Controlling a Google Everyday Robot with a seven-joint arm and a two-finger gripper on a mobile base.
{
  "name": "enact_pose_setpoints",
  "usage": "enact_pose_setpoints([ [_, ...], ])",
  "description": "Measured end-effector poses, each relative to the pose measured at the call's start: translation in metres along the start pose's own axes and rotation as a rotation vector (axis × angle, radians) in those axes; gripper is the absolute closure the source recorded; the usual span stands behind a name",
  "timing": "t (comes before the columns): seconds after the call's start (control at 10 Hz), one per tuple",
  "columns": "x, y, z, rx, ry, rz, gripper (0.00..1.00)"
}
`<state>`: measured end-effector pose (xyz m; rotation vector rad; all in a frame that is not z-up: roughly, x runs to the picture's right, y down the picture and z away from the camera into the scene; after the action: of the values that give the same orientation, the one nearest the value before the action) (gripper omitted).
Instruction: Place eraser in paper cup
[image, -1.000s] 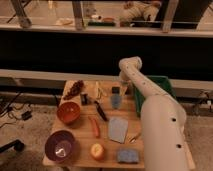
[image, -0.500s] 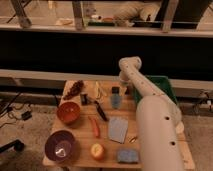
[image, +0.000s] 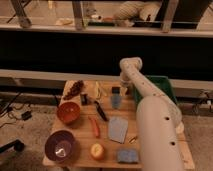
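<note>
My white arm rises from the lower right and bends at a joint near the table's far edge. The gripper (image: 123, 89) hangs down from that joint, over the far middle of the table next to the green tray (image: 161, 86). A small black block, the eraser (image: 116, 90), shows right beside the gripper and just behind the small blue-grey cup (image: 116, 101). The gripper does not hold it. The paper cup is not in view; the arm covers the right part of the table.
On the wooden table (image: 80, 129) are a purple bowl (image: 61, 145), an orange bowl (image: 68, 112), grapes (image: 75, 88), a banana (image: 98, 90), a black-handled tool (image: 101, 111), a red tool (image: 94, 127), a blue-grey flat sheet (image: 118, 129), a peach-coloured fruit (image: 97, 150) and a blue sponge (image: 128, 156).
</note>
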<state>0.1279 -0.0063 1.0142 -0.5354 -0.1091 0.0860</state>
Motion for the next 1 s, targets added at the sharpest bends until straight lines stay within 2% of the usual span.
enact_pose_setpoints([
  [1.0,0.0099,0.0091,0.0065,-0.034,-0.008,0.012,0.20],
])
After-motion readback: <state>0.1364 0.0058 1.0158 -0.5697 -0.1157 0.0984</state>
